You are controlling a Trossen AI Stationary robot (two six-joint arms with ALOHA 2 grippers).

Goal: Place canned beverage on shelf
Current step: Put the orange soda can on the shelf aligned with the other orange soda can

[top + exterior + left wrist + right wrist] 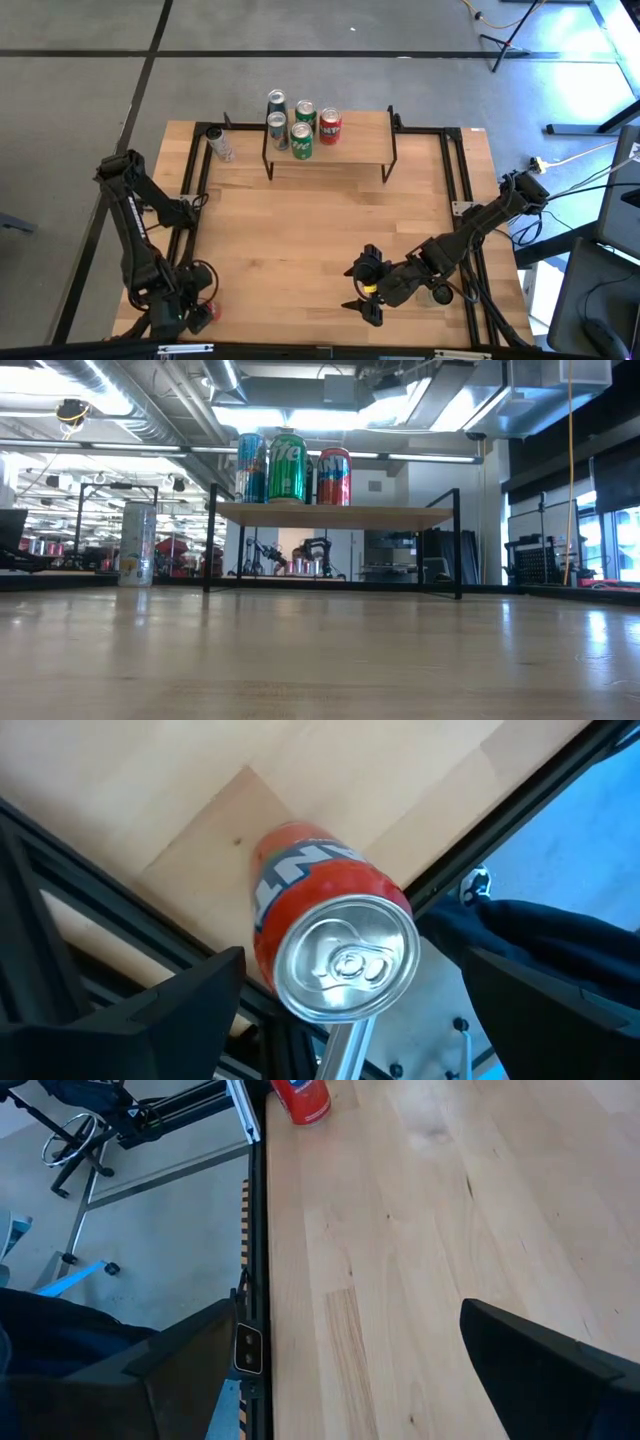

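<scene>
A red can (335, 945) stands upright on the table's near left corner, also seen in the high view (207, 312) and the right wrist view (300, 1098). My left gripper (352, 958) is open over it, one finger on either side, with a gap showing on both sides. The shelf (350, 150) stands on its black legs at the table's far middle and carries several cans (287, 465). My right gripper (353, 285) is open and empty above the near middle of the table, as its wrist view (345, 1308) shows.
A tall silver can (220, 143) stands on the table left of the shelf, also in the low view (137, 545). Black frame rails (195, 170) run along the table's edges. Bare wood (300, 230) lies between the shelf and the grippers.
</scene>
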